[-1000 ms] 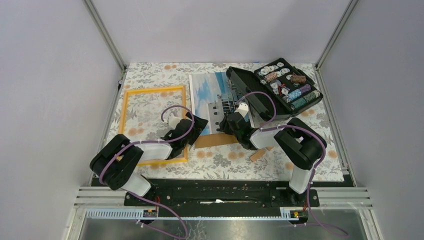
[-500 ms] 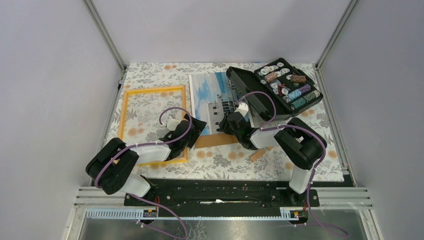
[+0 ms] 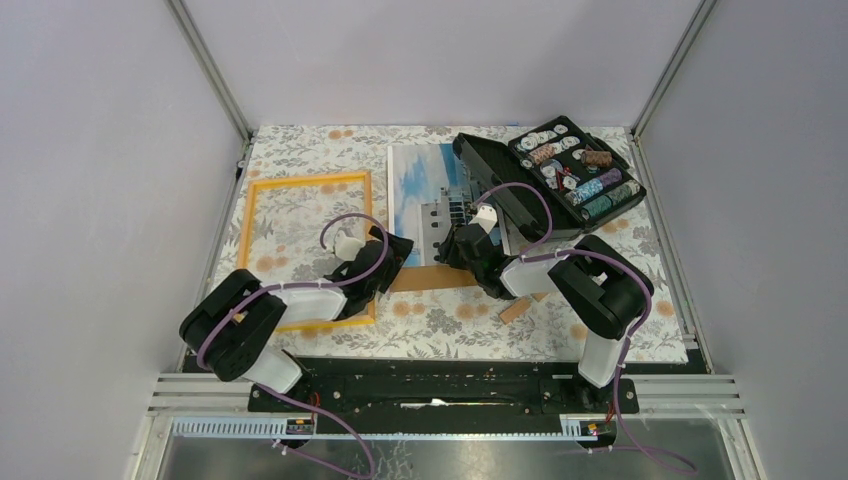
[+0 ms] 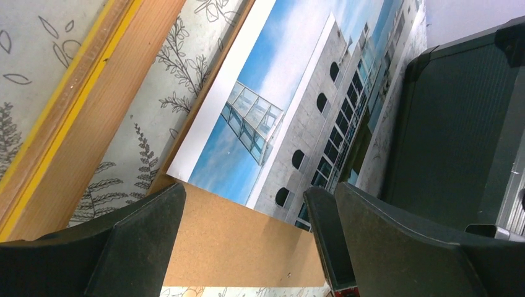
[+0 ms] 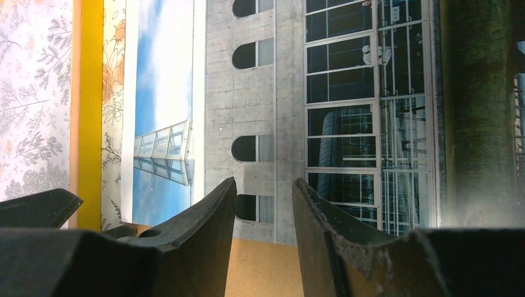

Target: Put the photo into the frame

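Observation:
The photo (image 3: pixel 425 192) of a white building against blue sky lies face up at the table's middle back, on a brown backing board (image 3: pixel 432 277) that sticks out at its near edge. The orange-yellow frame (image 3: pixel 262 186) lies flat to its left. My left gripper (image 3: pixel 392 256) hovers open and wide over the board's left end; the left wrist view shows the board (image 4: pixel 247 235) between the fingers (image 4: pixel 139 238) and the photo (image 4: pixel 272 130) beyond. My right gripper (image 3: pixel 463 243) stands part open with nothing between its fingers, tips at the photo's near edge (image 5: pixel 263 185).
An open black case (image 3: pixel 560 175) of chips sits at the back right, its lid (image 4: pixel 458 124) just right of the photo. A small wooden strip (image 3: pixel 515 308) lies under the right arm. The frame's rail (image 4: pixel 74 117) runs close on the left gripper's left.
The photo has slid slightly to the right on the board. My left gripper shifted a little near the board's left end. The right gripper has stayed in place.

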`<state>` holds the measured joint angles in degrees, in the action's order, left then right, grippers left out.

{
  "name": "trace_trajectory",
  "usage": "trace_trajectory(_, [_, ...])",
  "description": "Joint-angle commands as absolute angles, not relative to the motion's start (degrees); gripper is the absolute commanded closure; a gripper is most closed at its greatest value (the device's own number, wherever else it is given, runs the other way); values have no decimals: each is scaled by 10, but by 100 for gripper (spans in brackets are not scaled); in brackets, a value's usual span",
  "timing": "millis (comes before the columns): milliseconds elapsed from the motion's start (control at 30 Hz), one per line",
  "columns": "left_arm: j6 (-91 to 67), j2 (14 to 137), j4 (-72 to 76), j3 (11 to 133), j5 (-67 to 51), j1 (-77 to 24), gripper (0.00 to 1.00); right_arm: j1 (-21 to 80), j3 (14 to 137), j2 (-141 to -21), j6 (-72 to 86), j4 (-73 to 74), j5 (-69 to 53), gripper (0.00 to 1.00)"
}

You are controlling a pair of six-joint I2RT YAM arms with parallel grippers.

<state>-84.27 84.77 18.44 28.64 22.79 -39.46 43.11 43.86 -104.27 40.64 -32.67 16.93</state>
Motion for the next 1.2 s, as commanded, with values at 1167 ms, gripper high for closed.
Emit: trace_trajectory(1167, [-754, 860, 322, 208, 261, -403, 1, 429, 447, -1075, 403, -268, 147, 54])
